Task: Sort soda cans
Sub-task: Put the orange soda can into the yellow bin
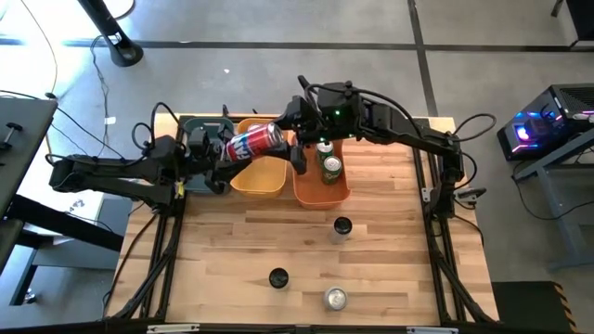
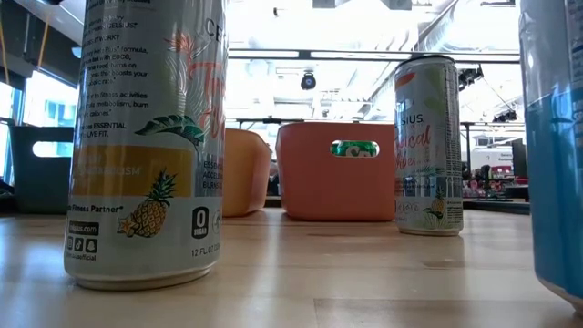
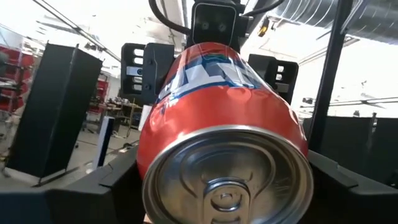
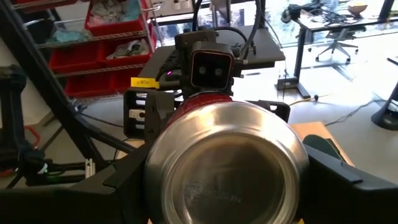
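Observation:
A red soda can with blue and white print hangs tilted in the air over the yellow bin, spanned between both grippers. My left gripper is at its top end and my right gripper is at its bottom end. The left wrist view shows the can's tabbed top. Its hollow base shows in the right wrist view. Two green cans stand in the orange bin. Three more cans stand upright on the table's near half. My left gripper pinches the red can near its top end between its two fingers, coming level from the table's left. The can is lifted clear and lies almost on its side. My right gripper pinches the same can near its bottom end between its two fingers, coming from the table's far right and slanting down. The can is clear of bins and table.
A dark teal bin sits left of the yellow one at the far edge. In the low view two pale cans and a blue-marked can stand before the orange bin. Bare wood lies between the bins and the standing cans.

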